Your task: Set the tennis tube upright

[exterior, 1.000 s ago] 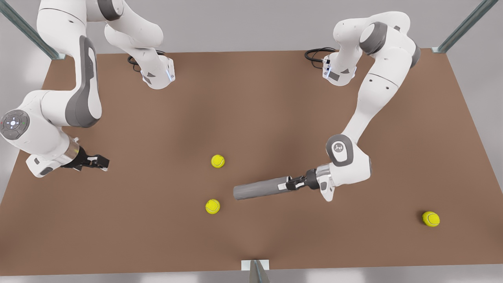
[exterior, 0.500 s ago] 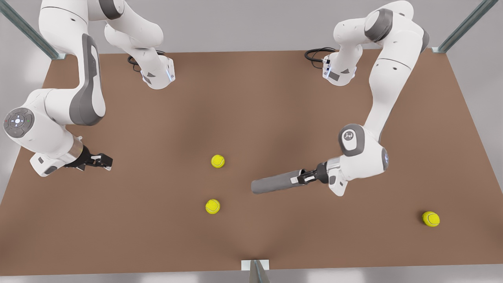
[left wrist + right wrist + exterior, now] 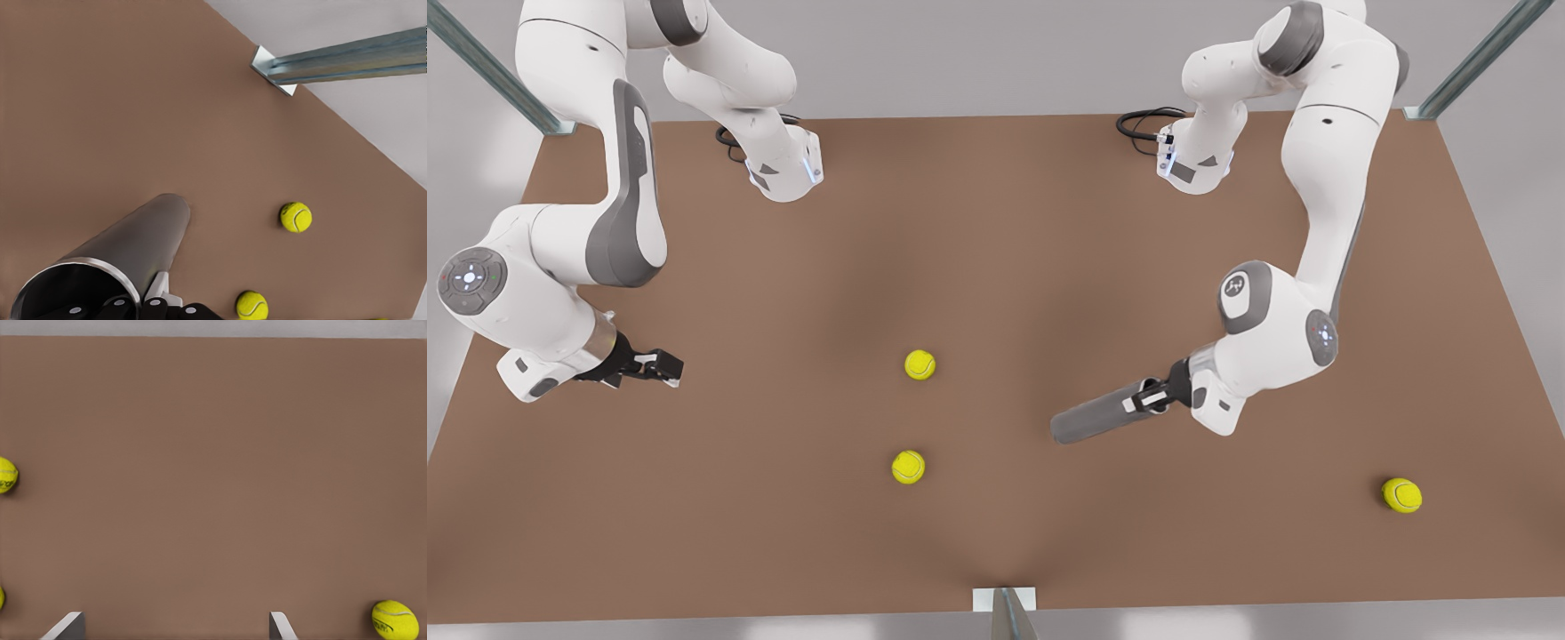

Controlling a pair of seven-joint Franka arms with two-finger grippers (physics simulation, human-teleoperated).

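While the brown table [image 3: 996,267] stretches wide beneath both arms, we see the left gripper [image 3: 1152,397] on the front view's right, clamped on the rim end of the tube [image 3: 1094,418]. We make the tube out as plain dark grey, hollow, with a silvery rim [image 3: 67,267] at the gripped end. Its long axis runs tilted, far end pointing toward the front view's left and slightly down, over the table right of centre. We find the right gripper [image 3: 654,364] waiting at the front view's left, fingers [image 3: 67,627] spread wide, holding nothing. We count three balls: one [image 3: 919,364] mid-table, another [image 3: 908,467] nearer, a third [image 3: 1401,495] far right.
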